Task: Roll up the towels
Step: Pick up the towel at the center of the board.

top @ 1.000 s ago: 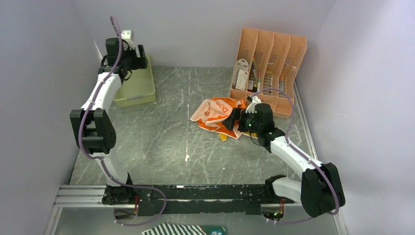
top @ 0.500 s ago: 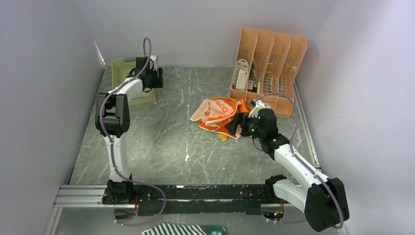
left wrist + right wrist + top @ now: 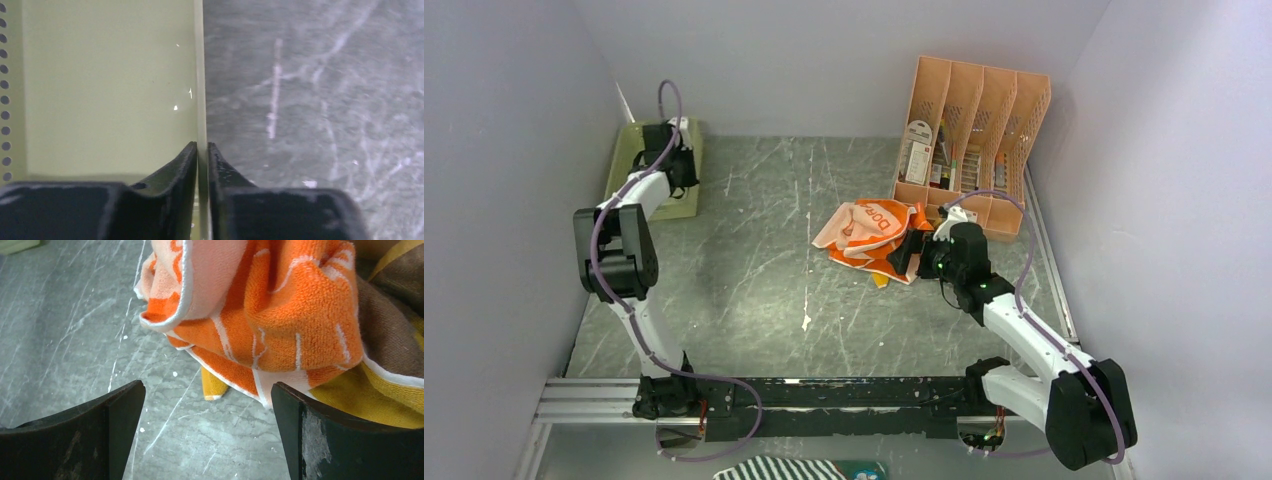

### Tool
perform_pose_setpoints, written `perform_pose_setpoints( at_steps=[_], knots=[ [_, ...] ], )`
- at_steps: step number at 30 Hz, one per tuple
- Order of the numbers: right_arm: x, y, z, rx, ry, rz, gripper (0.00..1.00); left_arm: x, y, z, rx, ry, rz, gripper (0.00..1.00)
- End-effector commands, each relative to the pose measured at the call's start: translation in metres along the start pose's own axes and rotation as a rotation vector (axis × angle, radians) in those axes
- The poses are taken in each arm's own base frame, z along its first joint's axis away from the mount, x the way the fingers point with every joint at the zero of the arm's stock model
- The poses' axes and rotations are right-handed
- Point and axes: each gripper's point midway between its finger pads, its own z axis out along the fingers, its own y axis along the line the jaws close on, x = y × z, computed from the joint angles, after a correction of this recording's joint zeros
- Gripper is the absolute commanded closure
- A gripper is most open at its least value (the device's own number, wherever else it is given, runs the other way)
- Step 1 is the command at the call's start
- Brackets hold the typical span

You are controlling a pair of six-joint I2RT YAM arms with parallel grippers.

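The orange-bordered towel (image 3: 864, 228) lies crumpled in the middle of the table, right of centre. It fills the top of the right wrist view (image 3: 280, 315). The yellow-tan towel (image 3: 372, 397) is bunched under and beside it, with one corner (image 3: 881, 278) poking out at the near edge. My right gripper (image 3: 906, 252) (image 3: 207, 405) is open and low at the pile's near right edge, with only bare table between its fingers. My left gripper (image 3: 679, 172) (image 3: 202, 150) is at the far left, its jaws pinched on the thin right wall of the pale green basket (image 3: 110, 90).
The basket (image 3: 629, 165) sits in the far left corner against the side wall. An orange file organiser (image 3: 974, 110) holding small items stands at the back right, just behind the towels. Grey walls close in three sides of the marble-patterned table (image 3: 754, 270).
The left arm came down onto the basket's right wall and its jaws closed on it. The basket now sits further left. The right arm barely moved and stayed open.
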Motion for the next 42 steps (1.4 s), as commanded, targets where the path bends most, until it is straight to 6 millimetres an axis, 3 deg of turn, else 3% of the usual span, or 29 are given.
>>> perform_pose_setpoints(
  at_steps=[1, 5, 7, 9, 11, 13, 14, 15, 16, 18, 20, 27, 31, 33, 34, 35, 38, 40, 42],
  knots=[
    [-0.016, -0.004, 0.002, 0.039, -0.052, -0.016, 0.00, -0.031, 0.026, -0.022, -0.082, -0.088, 0.026, 0.67],
    [-0.026, -0.004, 0.001, 0.058, -0.075, -0.006, 0.00, -0.049, 0.017, -0.030, -0.061, -0.108, 0.019, 0.51],
    [-0.033, -0.006, -0.002, 0.080, -0.100, 0.001, 0.00, -0.061, -0.003, -0.039, -0.020, -0.119, 0.030, 0.46],
    [-0.041, -0.010, -0.009, 0.113, -0.140, 0.004, 0.00, -0.073, -0.047, -0.055, 0.057, -0.152, 0.093, 0.40],
    [-0.054, -0.013, -0.018, 0.149, -0.196, 0.009, 0.00, -0.084, -0.108, -0.080, 0.185, -0.220, 0.182, 0.38],
    [-0.069, -0.014, -0.031, 0.179, -0.263, 0.019, 0.00, -0.080, -0.174, -0.107, 0.369, -0.278, 0.230, 0.30],
    [-0.076, -0.014, -0.037, 0.185, -0.299, 0.021, 0.00, -0.076, -0.204, -0.118, 0.465, -0.307, 0.226, 0.21],
    [-0.083, -0.012, -0.043, 0.184, -0.329, 0.019, 0.00, -0.066, -0.235, -0.132, 0.603, -0.333, 0.233, 0.05],
    [-0.091, -0.010, -0.051, 0.180, -0.360, 0.021, 0.00, -0.055, -0.264, -0.145, 0.743, -0.356, 0.250, 0.00],
    [-0.102, -0.010, -0.062, 0.174, -0.402, 0.034, 0.00, -0.018, -0.309, -0.156, 0.943, -0.331, 0.272, 0.00],
    [-0.112, -0.012, -0.073, 0.175, -0.444, 0.055, 0.00, 0.012, -0.346, -0.158, 1.037, -0.274, 0.319, 0.00],
    [-0.125, -0.007, -0.099, 0.160, -0.549, 0.077, 0.00, 0.094, -0.436, -0.137, 1.059, -0.126, 0.465, 0.00],
    [-0.125, -0.005, -0.103, 0.156, -0.550, 0.071, 0.00, 0.130, -0.459, -0.110, 1.040, -0.039, 0.453, 0.01],
    [-0.125, -0.006, -0.104, 0.163, -0.546, 0.064, 0.00, 0.140, -0.461, -0.102, 1.040, 0.013, 0.443, 0.34],
    [-0.125, -0.007, -0.105, 0.169, -0.544, 0.058, 0.00, 0.143, -0.459, -0.100, 1.043, 0.040, 0.451, 0.76],
    [-0.126, -0.006, -0.107, 0.172, -0.547, 0.050, 0.00, 0.137, -0.456, -0.098, 1.026, 0.051, 0.447, 0.91],
    [-0.127, -0.007, -0.110, 0.180, -0.549, 0.033, 0.00, 0.100, -0.429, -0.106, 0.974, 0.000, 0.392, 0.93],
    [-0.127, -0.007, -0.111, 0.182, -0.554, 0.031, 0.00, 0.049, -0.400, -0.124, 0.933, -0.089, 0.335, 0.93],
    [-0.127, -0.009, -0.112, 0.190, -0.565, 0.037, 0.00, 0.001, -0.360, -0.128, 0.842, -0.182, 0.289, 0.93]
  ],
)
